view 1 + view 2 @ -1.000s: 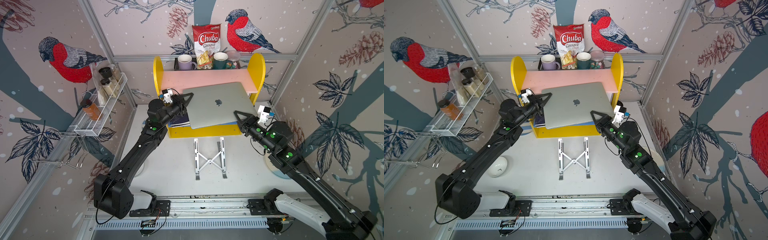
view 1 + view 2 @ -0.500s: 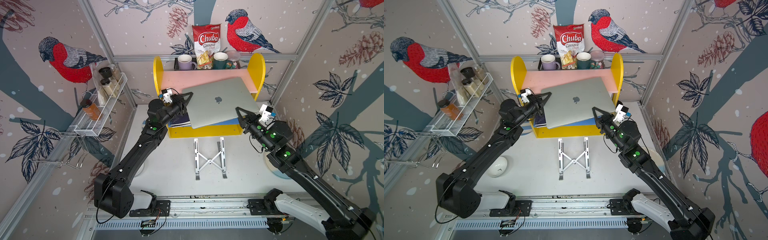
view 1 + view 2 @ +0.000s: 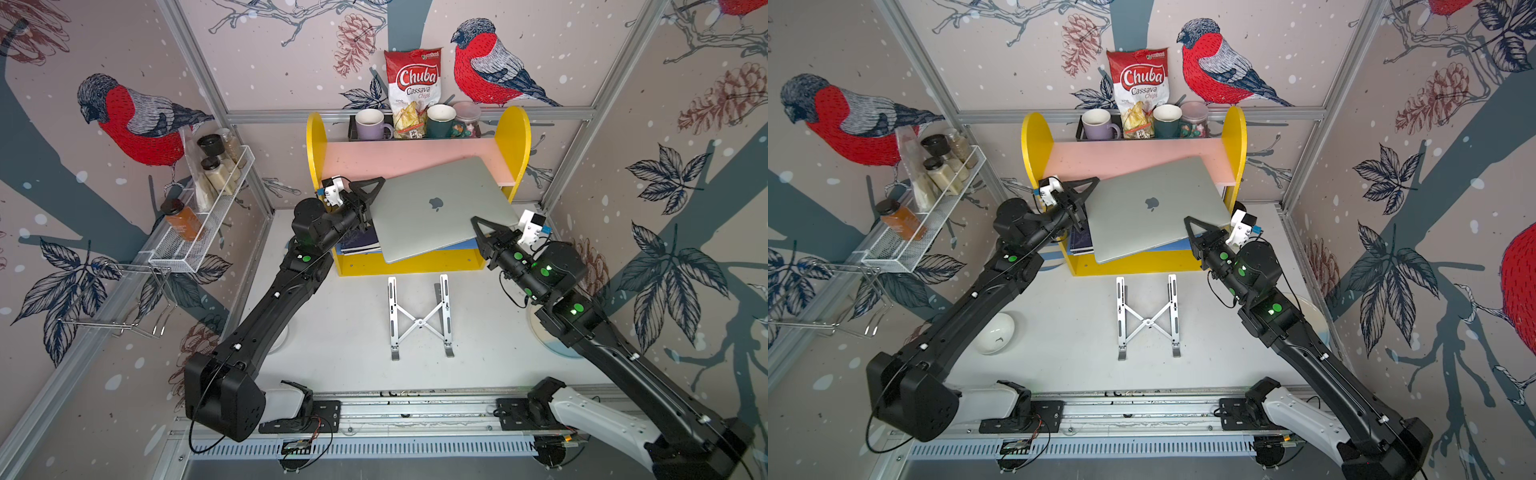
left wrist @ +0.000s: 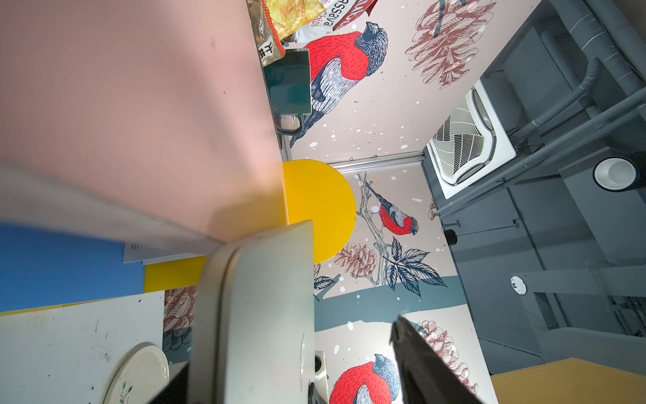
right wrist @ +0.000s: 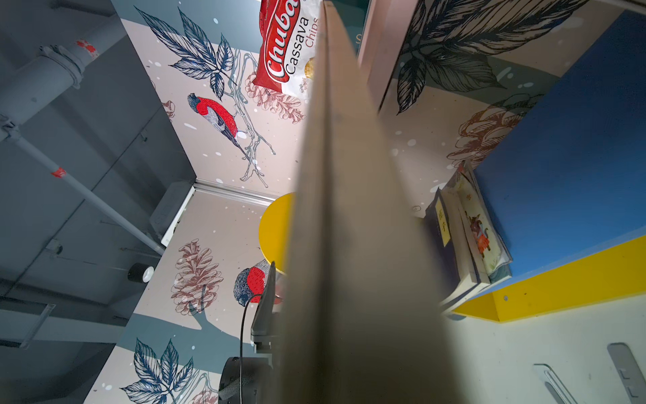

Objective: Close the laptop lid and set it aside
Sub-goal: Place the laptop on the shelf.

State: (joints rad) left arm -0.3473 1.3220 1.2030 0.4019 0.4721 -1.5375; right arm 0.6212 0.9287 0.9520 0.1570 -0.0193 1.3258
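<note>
The laptop [image 3: 436,212] is closed, its silver laptop lid [image 3: 1154,208] facing up with the apple logo. It lies tilted, its back part on the pink board of the yellow shelf [image 3: 515,137] and its front over the shelf's front edge. My left gripper [image 3: 368,203] stands open around the laptop's left edge. In the left wrist view a gap shows between the laptop [image 4: 265,314] and one dark finger [image 4: 419,356]. My right gripper [image 3: 478,232] is shut on the laptop's front right corner. The laptop's edge [image 5: 349,245] fills the middle of the right wrist view.
A folding silver stand [image 3: 419,320] lies on the table before the shelf. Books [image 3: 357,243] lie in the lower compartment under the laptop. Mugs and a chips bag [image 3: 411,87] stand on top. A white bowl [image 3: 994,332] sits under the left arm, and a wire rack [image 3: 208,208] hangs at the left.
The laptop has turned a little on the pink board, its right side back and its front left corner forward. The right gripper followed, closing on its corner. The left gripper's jaws have opened off the left edge.
</note>
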